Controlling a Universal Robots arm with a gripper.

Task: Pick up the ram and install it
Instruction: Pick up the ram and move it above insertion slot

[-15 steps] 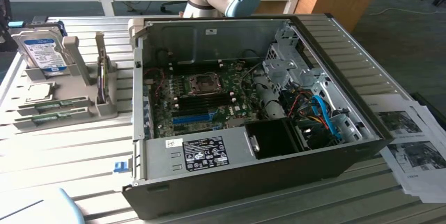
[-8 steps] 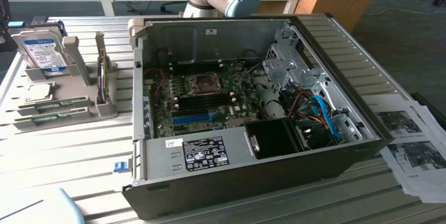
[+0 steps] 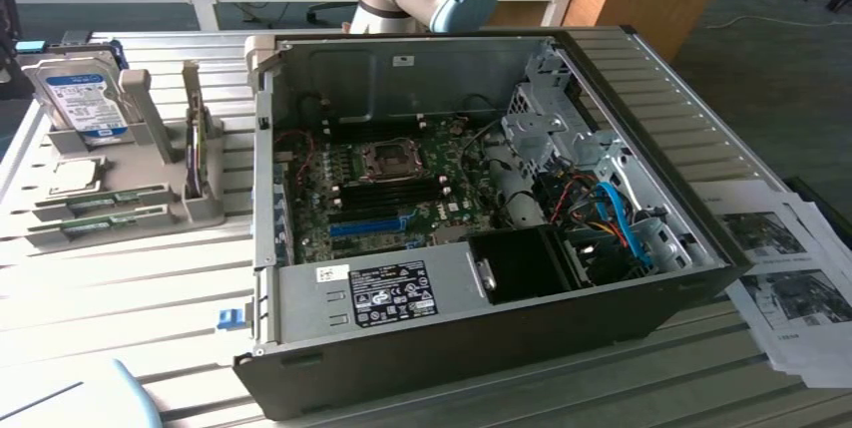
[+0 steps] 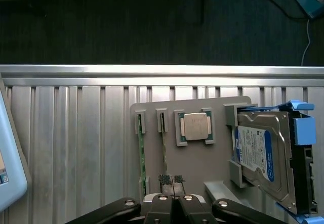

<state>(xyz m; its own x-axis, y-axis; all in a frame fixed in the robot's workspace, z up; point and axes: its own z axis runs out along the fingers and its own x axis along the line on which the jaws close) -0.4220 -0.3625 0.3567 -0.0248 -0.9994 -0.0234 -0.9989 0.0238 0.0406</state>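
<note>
Ram (image 4: 163,145) hasn't been picked up yet. It's standing on edge in a narrow slot of the grey holder (image 4: 202,163), with a second stick (image 4: 141,155) parked the same way in the slot just beside it. Makes sense to store them like that: the thin top edge is up and there's free space on both flat faces, so fingers can pinch a stick from above.

The gripper (image 4: 172,180) hovers over the holder near the end of that first stick, clenched tight with its pads pressed together and nothing between them. The stick runs just off to one side of the closed tips, not in line with them, so no contact as far as the wrist view tells.

Same holder also carries the square processor chip (image 4: 196,126), lying flat in its own frame, and the hard drive (image 4: 258,155), propped at a tilt.

In the exterior view the holder sits on the slatted table (image 3: 147,278), to the exterior view's left of the open computer case (image 3: 665,99). The case lies on its side, so the motherboard (image 3: 399,189) faces up, which looks meant for reaching in from above.
</note>
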